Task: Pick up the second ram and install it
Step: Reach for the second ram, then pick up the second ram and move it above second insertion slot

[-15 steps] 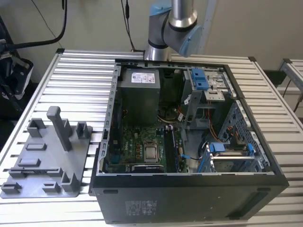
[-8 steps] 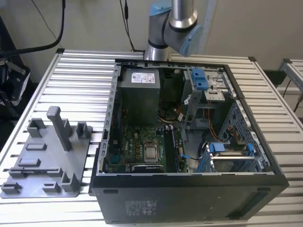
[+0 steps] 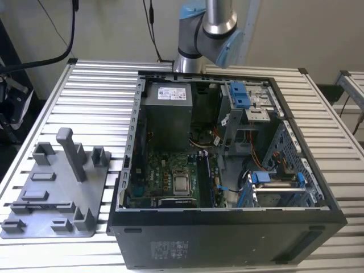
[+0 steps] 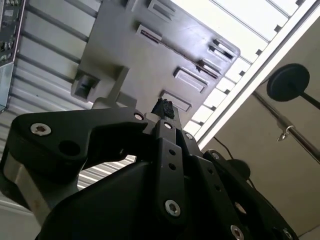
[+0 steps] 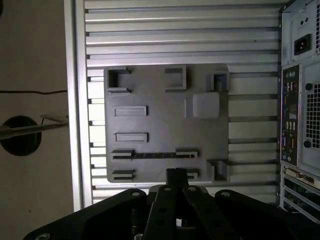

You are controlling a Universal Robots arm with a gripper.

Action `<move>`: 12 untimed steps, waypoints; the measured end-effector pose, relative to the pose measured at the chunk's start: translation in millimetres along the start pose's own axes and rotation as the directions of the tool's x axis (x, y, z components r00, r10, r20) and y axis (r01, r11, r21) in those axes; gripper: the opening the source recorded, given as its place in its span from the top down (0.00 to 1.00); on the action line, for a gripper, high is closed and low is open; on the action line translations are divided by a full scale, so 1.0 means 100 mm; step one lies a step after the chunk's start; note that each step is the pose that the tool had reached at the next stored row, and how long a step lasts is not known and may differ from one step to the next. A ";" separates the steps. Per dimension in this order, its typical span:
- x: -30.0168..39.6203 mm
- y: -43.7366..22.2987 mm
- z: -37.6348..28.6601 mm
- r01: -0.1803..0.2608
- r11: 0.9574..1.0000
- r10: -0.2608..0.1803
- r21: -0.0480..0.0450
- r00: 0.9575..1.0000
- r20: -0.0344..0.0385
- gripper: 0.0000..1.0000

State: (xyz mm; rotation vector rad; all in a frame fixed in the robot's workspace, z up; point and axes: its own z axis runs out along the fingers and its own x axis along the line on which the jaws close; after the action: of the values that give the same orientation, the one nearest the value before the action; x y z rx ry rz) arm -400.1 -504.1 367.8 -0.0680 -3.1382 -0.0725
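gripper (image 5: 176, 173): hovering over one edge of the holder tray (image 5: 160, 125) in the first wrist view; pinching closed pad to pad, with nothing visible between the pads; carrying no stick.
holder tray: lying flat on the slatted table (image 3: 91, 85), at the exterior view's left of the computer case (image 3: 227, 227); holding one long thin dark stick across a pair of its slots, so still offering one to lift.
upright post (image 3: 71, 149): standing on the holder tray; grey plastic, belonging to the holder and not counting as a ram.
second ram (image 3: 205, 177): still sitting in the holder tray, between a pair of its slots, where a narrow dark strip is showing.
computer case: lying on its side with the panel off, opening upward and so giving reach to the board from above.
arm (image 3: 207, 25): rising behind the computer case, beyond the power supply (image 3: 168, 108), and reaching away toward the tray side.
task standing: judging from the stick still in the tray and the closed, unloaded pads, not yet done; the stick is still to be picked up and installed.
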 end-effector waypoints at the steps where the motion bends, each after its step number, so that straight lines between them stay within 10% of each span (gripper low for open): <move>1: 0.012 -0.001 0.002 0.000 1.000 0.000 0.000 1.000 -0.003 0.89; 12: 0.023 -0.002 0.006 -0.001 1.000 0.001 0.001 1.000 -0.013 0.89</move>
State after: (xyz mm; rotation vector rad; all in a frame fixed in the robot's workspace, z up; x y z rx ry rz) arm -402.4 -504.2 367.2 -0.0681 -3.1253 -0.0718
